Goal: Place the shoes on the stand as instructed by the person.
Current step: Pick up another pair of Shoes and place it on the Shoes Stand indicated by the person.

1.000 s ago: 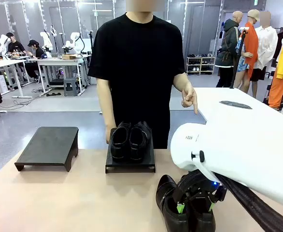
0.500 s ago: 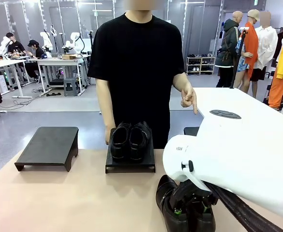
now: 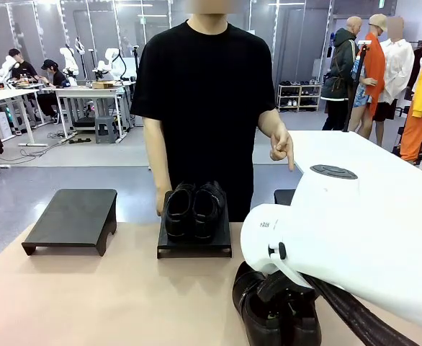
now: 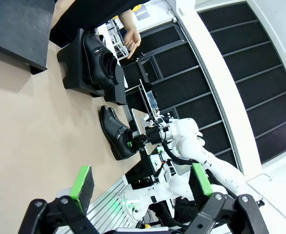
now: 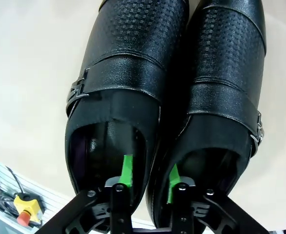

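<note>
Shoes of the near pair (image 5: pixel 128 73) sat side by side, touching, on the bench (image 3: pixel 88 303) at its near right, each with a strap and side buckle. We had the right claw (image 5: pixel 151 165) down in their openings, one finger in each shoe, green pads (image 5: pixel 127 170) pinching the two adjoining inner walls together. In the front view the right arm (image 3: pixel 369 223) covered part of that pair. Far pair (image 3: pixel 194 207) stood together on the middle stand (image 3: pixel 194 250), farther across the bench. Left stand (image 3: pixel 70 213) sat beside it, apart. We saw the corner of a third stand (image 3: pixel 284 195) past the right arm. Person (image 3: pixel 207 94) stood at the far side behind the middle stand, one hand (image 3: pixel 283 148) raised, index finger pointing down. Left claw (image 4: pixel 140 170) hung spread wide, well apart from both pairs.
</note>
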Tool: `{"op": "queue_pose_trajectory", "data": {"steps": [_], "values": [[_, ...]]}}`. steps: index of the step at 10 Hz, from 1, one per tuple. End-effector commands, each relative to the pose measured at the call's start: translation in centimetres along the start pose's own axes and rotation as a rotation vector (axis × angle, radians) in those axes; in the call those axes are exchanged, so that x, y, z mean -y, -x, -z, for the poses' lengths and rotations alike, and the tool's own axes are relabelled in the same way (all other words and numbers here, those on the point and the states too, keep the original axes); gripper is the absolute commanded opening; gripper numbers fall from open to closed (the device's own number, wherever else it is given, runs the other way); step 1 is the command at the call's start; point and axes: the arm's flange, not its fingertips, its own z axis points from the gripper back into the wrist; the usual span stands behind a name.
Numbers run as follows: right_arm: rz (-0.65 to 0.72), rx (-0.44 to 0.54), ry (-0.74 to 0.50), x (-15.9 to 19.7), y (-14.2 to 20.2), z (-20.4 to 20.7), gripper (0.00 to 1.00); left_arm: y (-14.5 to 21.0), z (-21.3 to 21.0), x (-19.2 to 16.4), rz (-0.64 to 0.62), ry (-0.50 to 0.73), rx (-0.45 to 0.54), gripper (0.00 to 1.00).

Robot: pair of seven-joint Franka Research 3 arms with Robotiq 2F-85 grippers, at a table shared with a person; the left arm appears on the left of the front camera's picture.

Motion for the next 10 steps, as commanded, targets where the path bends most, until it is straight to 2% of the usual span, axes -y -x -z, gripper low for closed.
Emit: {"op": "queue_pose_trajectory", "data": {"steps": [1, 5, 8, 10], "values": [[0.001, 0.028, -0.013, 0.6, 0.9, 0.4, 0.0, -0.3, 0.0, 0.4, 0.005, 0.02, 0.015, 1.0], [0.019, 0.05, -0.019, 0.8, 1.0, -1.2, 0.0, -0.3, 0.0, 0.4, 0.005, 0.02, 0.015, 1.0], [-0.002, 0.107, -0.046, 2.3, 1.5, -8.5, 0.0, -0.3, 0.0, 0.4, 0.005, 0.02, 0.015, 1.0], [-0.073, 0.143, -0.053, 4.1, 1.7, -13.4, 0.0, -0.3, 0.0, 0.4, 0.005, 0.02, 0.015, 1.0]]}}
